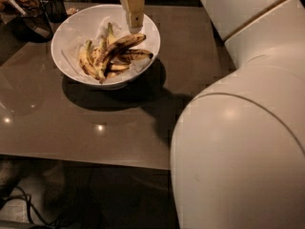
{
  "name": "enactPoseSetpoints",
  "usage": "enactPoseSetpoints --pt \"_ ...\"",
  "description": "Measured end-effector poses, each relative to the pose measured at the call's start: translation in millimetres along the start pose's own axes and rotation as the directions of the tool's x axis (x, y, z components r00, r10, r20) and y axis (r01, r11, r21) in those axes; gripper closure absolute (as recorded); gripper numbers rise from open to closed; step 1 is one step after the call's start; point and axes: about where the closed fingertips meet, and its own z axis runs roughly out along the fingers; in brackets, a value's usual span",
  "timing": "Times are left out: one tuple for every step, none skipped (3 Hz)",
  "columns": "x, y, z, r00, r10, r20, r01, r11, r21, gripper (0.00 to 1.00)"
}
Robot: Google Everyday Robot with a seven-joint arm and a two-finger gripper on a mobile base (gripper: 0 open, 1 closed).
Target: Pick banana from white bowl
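The white bowl (71, 27) sits on the far left part of the grey table (119, 123). It holds several overripe bananas. The longest banana (118, 46), dark brown with yellow streaks, lies diagonally on top of the pile. My gripper (135, 24) hangs from above over the bowl's right half, its tip just above the upper end of that banana. It holds nothing that I can see.
A dark glass container (31, 11) and another dark cup (56, 6) stand at the back left, beside the bowl. My white arm (243, 128) fills the right side of the view. The table's front edge runs across the lower part; cables lie on the floor below.
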Motion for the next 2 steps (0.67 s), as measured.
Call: enactPoseSetpoints --pt "1 -5 13 1.000 0.000 0.008 0.000 0.9999 -0.016 0.15" --pt "2 -7 24 1.000 0.000 0.011 0.001 0.9995 -0.032 0.26"
